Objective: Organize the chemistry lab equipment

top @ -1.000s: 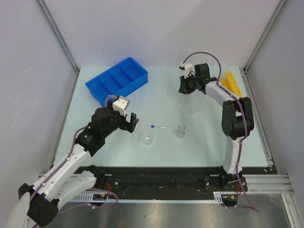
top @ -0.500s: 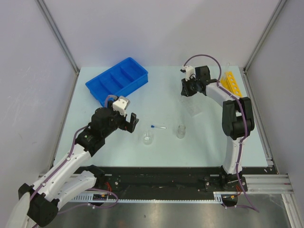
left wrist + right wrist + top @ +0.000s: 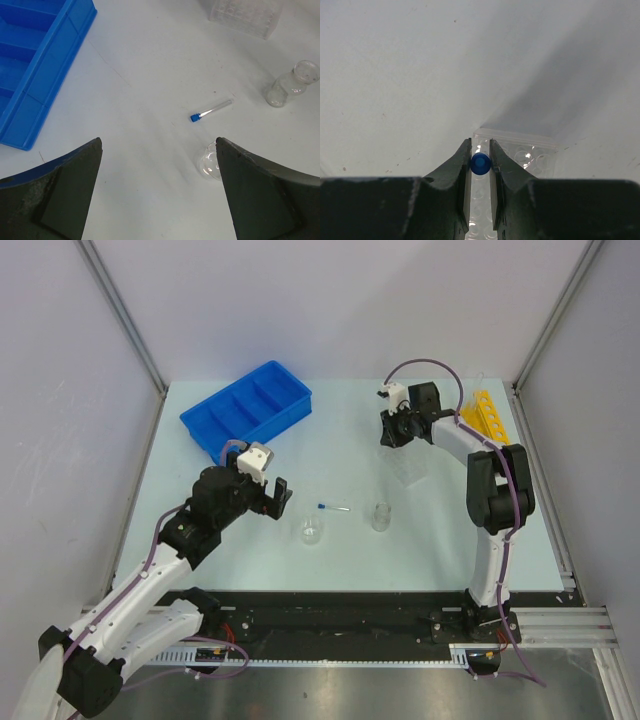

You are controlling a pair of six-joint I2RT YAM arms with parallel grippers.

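Blue-capped thin tube (image 3: 480,163) looks light and breakable; right gripper (image 3: 480,146) pinches its cap, a good spot; left gripper (image 3: 159,144) is spread wide.

The left arm (image 3: 150,575) is stretched from the lower left of the overhead frame toward the centre, with the left claw (image 3: 272,498) held wide open. The right arm (image 3: 495,500) is raised at the right and bent toward the upper middle — the right claw (image 3: 480,146) is pinched onto a blue-capped tube (image 3: 480,163).

The tray (image 3: 262,400) lies back-left, the rack (image 3: 488,413) back-right; beaker (image 3: 311,531), capped tube (image 3: 335,507) and vial (image 3: 380,517) lie between, nearer.
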